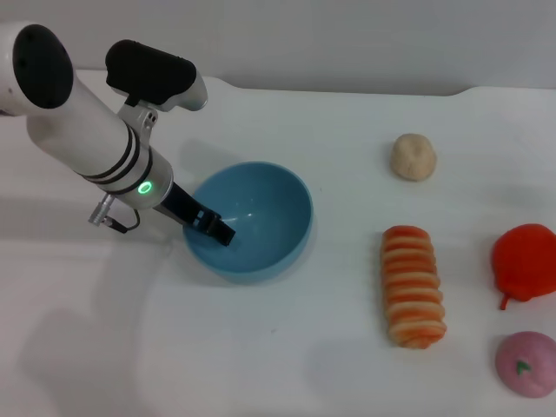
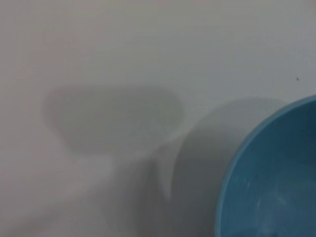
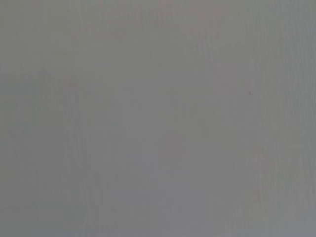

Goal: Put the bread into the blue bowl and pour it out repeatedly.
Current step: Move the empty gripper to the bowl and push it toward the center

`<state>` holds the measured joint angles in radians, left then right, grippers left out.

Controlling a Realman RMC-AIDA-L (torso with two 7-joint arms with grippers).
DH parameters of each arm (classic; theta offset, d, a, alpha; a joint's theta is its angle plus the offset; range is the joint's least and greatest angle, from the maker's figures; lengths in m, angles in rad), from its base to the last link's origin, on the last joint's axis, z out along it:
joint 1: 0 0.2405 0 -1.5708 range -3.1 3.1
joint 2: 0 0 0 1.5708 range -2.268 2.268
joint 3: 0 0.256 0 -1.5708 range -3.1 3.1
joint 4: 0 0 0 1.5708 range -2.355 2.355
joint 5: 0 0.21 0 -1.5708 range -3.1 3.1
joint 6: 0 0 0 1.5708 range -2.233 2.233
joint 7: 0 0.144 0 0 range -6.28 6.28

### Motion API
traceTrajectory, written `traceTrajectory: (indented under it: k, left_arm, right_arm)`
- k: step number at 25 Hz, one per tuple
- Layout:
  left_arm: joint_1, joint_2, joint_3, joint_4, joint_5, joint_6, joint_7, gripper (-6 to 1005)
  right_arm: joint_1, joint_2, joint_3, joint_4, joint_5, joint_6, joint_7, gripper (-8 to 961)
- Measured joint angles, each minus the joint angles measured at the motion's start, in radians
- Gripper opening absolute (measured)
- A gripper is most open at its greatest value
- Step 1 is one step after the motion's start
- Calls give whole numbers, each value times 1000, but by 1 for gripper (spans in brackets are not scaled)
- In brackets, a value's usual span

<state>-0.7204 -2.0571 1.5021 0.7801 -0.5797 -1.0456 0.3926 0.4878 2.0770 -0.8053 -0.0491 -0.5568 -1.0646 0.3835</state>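
A white table (image 1: 287, 347), matte and smooth, fills the scene. The left arm reaches in from the robot's left, and the left gripper (image 1: 213, 228) sits at the near-left rim of the blue bowl (image 1: 269, 208). Its dark fingers are open at that rim, not gripping it, with the bowl flat on the table. The bowl is round, glossy light-blue plastic, and empty. The bread (image 1: 413, 287) lies flat on the table, well apart from the fingers on the far side of the bowl, striped side up: a long ribbed loaf in orange-red and cream. So no pour is under way; the bread must go in before the bowl can be poured. Beyond the bread are a red toy (image 1: 526, 261), a pink dome (image 1: 526, 365) and a small beige ball (image 1: 413, 157). The right gripper is out of view.
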Motion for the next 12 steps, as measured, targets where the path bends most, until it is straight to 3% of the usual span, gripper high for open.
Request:
traceTrajectory:
  k: [5,12]
  left_arm:
    - [-4,-1,3,-1,-2,1,-2,802]
    - [-4,1,-34,0,-8,-11,-10,672]
  right_arm:
    - [0,0,0,0,0,0,0,475]
    - [-3,0,0,0,0,0,0,474]
